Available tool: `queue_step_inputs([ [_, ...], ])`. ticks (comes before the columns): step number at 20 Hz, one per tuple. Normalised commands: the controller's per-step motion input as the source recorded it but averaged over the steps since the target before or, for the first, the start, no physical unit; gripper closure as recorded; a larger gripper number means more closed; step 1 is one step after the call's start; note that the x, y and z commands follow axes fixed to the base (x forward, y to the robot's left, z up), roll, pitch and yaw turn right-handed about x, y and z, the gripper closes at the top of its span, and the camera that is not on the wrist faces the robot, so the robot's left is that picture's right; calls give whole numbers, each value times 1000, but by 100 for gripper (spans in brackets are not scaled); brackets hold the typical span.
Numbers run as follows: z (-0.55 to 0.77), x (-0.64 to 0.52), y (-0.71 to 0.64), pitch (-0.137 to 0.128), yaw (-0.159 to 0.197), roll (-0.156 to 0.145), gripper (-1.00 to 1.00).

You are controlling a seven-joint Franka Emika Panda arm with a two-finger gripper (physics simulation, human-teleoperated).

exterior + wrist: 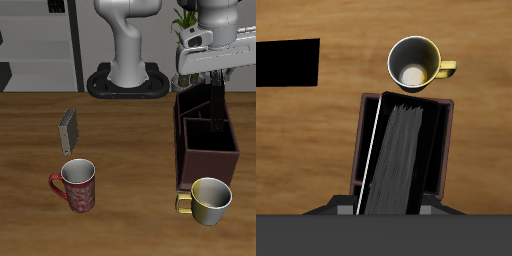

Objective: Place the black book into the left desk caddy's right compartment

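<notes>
My gripper (pixel 213 84) is shut on the upper end of the black book (pixel 215 103), which hangs upright. The book's lower end reaches into the open top of the left desk caddy (pixel 205 150), a dark brown boxy organiser at the table's side. I cannot tell which compartment it is in. In the wrist view the book (pixel 401 150) shows end-on with its grey page edges, framed by the caddy's walls (pixel 360 140).
A yellow mug (pixel 210 198) stands just in front of the caddy, and also shows in the wrist view (pixel 414 62). A red mug (pixel 77 185) stands near the table's front edge. A small grey book (pixel 68 128) stands farther back.
</notes>
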Motion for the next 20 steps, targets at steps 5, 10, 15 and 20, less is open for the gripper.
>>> queue_step_inputs([
  [5, -128, 91, 125, 20, 11, 21, 100],
  [10, -132, 156, 51, 16, 2, 1, 100],
  [15, -187, 140, -48, 19, 9, -12, 100],
  [20, -153, 101, -53, 33, -11, -14, 100],
])
